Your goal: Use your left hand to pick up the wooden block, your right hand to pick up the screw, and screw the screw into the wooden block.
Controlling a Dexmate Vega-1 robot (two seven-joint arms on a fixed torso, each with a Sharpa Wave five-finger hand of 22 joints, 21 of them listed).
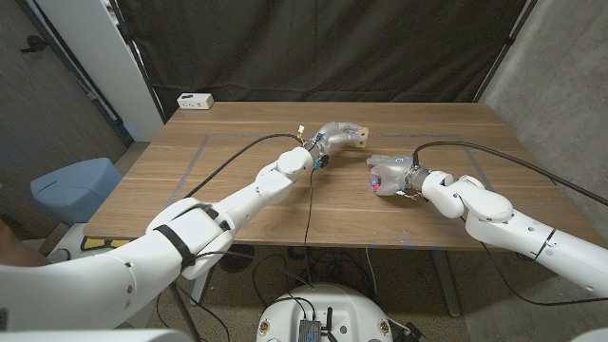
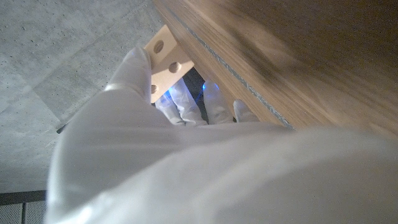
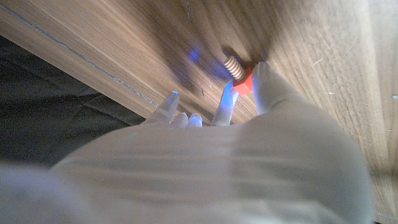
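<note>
Right now I see the big wooden table [image 1: 271,223] filling the middle of the head view, with a white power strip [image 1: 196,101] at its upper left corner. My left arm [image 1: 228,204] comes up from the lower left of the frame and my right arm [image 1: 503,218] comes in from the lower right. My left hand [image 1: 328,141] is just above the middle of the frame, and its thumb and fingertips pinch the wooden block [image 1: 356,133] by its edge. I can see round holes in the block in the left wrist view. My right hand [image 1: 391,174] sits just right of the middle, low by the table top. It is closing on the screw [image 3: 237,71], with the red head between thumb and a finger and the ridged tip pointing away from the hand. Block and screw are near each other but apart.
</note>
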